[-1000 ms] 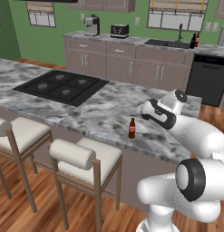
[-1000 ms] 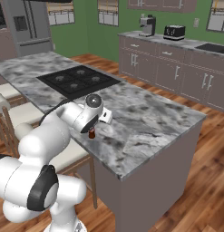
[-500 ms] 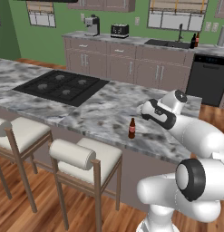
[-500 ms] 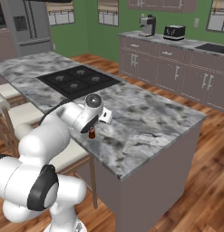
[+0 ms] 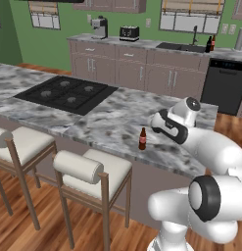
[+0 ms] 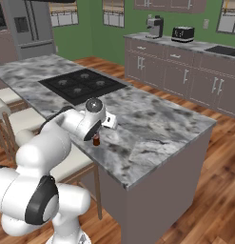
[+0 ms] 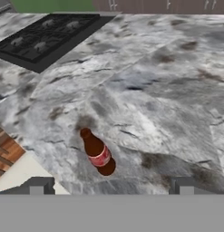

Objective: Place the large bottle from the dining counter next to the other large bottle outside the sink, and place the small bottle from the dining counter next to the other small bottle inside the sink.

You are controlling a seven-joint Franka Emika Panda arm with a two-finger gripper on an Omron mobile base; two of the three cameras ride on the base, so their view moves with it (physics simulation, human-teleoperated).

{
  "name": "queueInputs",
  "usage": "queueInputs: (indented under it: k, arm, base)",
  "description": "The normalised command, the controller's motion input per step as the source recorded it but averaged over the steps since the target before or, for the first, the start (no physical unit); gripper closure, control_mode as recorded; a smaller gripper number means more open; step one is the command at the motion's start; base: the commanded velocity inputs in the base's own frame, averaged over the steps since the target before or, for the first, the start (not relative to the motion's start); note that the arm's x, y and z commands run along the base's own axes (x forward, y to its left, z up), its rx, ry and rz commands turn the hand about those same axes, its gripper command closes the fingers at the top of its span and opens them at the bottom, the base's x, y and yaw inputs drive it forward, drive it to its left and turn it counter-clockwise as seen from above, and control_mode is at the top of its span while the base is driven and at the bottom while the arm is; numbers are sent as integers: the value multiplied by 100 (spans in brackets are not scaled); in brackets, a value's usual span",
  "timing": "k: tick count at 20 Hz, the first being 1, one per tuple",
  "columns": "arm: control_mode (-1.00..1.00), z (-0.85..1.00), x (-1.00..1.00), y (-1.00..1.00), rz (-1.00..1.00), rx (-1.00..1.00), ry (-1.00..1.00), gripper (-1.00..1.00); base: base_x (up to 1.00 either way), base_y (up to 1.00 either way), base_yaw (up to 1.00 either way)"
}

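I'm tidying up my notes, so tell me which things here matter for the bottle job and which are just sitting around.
Part of the job:
brown bottle on the dining counter
sink
bottles by the sink

Just about:
cooktop
toaster
coffee maker
stools

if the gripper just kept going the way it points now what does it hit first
Probably the grey marbled counter top. The open gripper aims down at it; the small brown bottle with the red label stands slightly left of that line.

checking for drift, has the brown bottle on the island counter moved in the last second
No. The brown bottle stands at the same spot near the counter's front edge, right of the cooktop.
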Motion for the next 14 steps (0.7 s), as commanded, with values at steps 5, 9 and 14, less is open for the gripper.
queueInputs:
  k: [5,9,14]
  arm:
    - [-100,-5,-3,11,0,-8,-1,-100]
    - [-100,-12,0,13,0,0,0,-100]
    - [-100,-17,0,9,0,0,0,-100]
  base:
    - [0,0,0]
    - [0,0,0]
    - [0,0,0]
